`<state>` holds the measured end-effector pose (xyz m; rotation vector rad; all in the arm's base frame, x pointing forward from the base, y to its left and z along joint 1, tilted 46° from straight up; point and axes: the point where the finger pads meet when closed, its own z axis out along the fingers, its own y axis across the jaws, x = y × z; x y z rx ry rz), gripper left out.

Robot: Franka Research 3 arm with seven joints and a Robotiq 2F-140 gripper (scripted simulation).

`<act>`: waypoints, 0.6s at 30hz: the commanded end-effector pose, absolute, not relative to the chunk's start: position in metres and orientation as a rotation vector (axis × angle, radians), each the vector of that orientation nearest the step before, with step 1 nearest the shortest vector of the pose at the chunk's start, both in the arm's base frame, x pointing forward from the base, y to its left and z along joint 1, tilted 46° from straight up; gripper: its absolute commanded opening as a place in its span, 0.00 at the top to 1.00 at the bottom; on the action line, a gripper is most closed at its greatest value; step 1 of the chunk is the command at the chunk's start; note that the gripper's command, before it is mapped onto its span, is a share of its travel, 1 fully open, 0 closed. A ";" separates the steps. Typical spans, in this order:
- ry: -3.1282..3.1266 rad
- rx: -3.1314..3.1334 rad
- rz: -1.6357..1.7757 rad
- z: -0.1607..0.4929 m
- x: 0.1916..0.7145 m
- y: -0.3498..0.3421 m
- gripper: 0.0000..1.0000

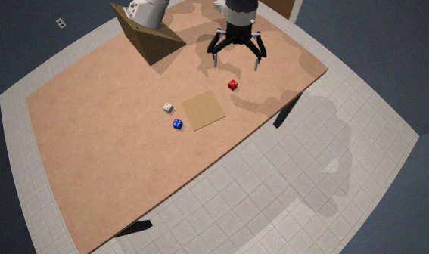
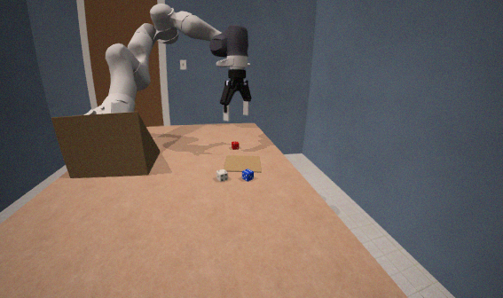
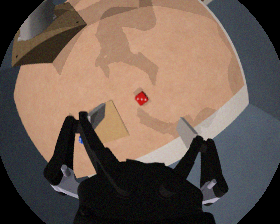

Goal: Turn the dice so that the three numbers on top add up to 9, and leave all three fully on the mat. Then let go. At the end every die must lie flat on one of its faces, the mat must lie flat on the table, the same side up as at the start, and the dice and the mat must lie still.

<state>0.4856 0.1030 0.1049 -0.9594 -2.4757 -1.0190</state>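
Above the table (image 1: 113,151) (image 2: 164,231) (image 3: 76,75), pincer (image 1: 235,62) (image 2: 236,113) (image 3: 142,117) spread wide, 3 dice off the mat (image 1: 203,110) (image 2: 242,163) (image 3: 112,122).

red die (image 1: 233,85) (image 2: 235,145) (image 3: 141,99), white (image 1: 168,108) (image 2: 222,176), blue (image 1: 177,124) (image 2: 247,175) off tan mat (image 1: 203,110) (image 2: 242,163) (image 3: 112,122).

Centre: mat (image 1: 203,110) (image 2: 242,164) (image 3: 111,122), matt, cardboard-like. Beside it: dice, plastic-looking, glossy red (image 1: 233,85) (image 2: 235,145) (image 3: 141,99). Upper left: wedge (image 1: 149,47) (image 2: 102,146) (image 3: 46,42), wood-like, matt.

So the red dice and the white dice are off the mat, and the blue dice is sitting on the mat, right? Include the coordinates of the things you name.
Not quite: the blue dice (image 1: 177,124) (image 2: 247,175) is off the mat (image 1: 203,110) (image 2: 242,163) too, as the top view shows. The red dice (image 1: 233,85) (image 2: 235,145) and the white dice (image 1: 168,108) (image 2: 222,175) are off it, as you said.
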 end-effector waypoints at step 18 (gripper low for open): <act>-2.195 -1.315 -0.897 0.105 0.481 0.105 0.00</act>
